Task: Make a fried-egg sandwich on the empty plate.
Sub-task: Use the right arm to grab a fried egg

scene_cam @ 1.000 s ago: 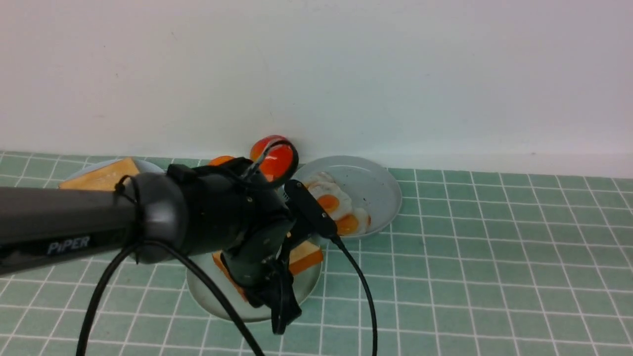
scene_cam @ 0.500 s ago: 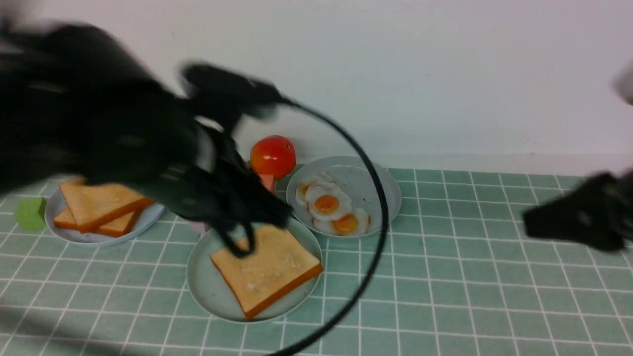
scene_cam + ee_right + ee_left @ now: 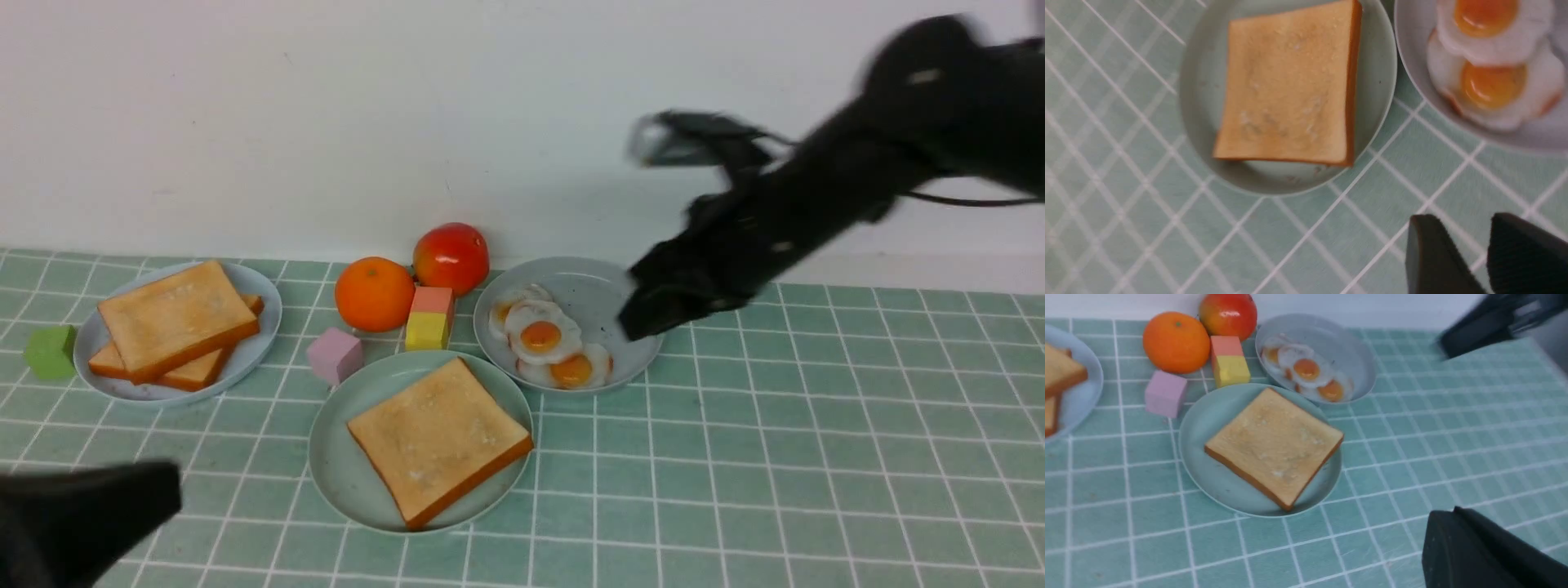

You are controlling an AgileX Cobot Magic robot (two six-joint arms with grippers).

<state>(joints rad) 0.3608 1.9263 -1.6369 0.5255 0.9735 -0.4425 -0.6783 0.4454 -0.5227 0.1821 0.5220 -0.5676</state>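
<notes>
One toast slice (image 3: 438, 441) lies flat on the mint-green empty plate (image 3: 339, 457), also seen in the left wrist view as toast slice (image 3: 1274, 445) on plate (image 3: 1200, 428). Fried eggs (image 3: 540, 333) overlap on the grey-blue plate (image 3: 604, 294) behind it. My right gripper (image 3: 645, 320), blurred, hangs over that plate's right rim; in its wrist view the right gripper (image 3: 1461, 230) is open and empty, with eggs (image 3: 1492, 85) and toast (image 3: 1290, 85) ahead. My left gripper (image 3: 163, 490) hangs high at the front left, and in its wrist view the left gripper (image 3: 1447, 516) is shut and empty.
Two more toast slices (image 3: 175, 318) are stacked on the pale blue plate (image 3: 265, 314) at left, next to a green cube (image 3: 51, 351). An orange (image 3: 374, 292), a tomato (image 3: 450, 256), a pink cube (image 3: 335, 354) and a pink-yellow block (image 3: 430, 317) crowd behind the mint plate. The wall is close behind.
My left arm pulled off the mint plate to the front left and shut, leaving the toast there. My right arm swung in from the right to the egg plate.
</notes>
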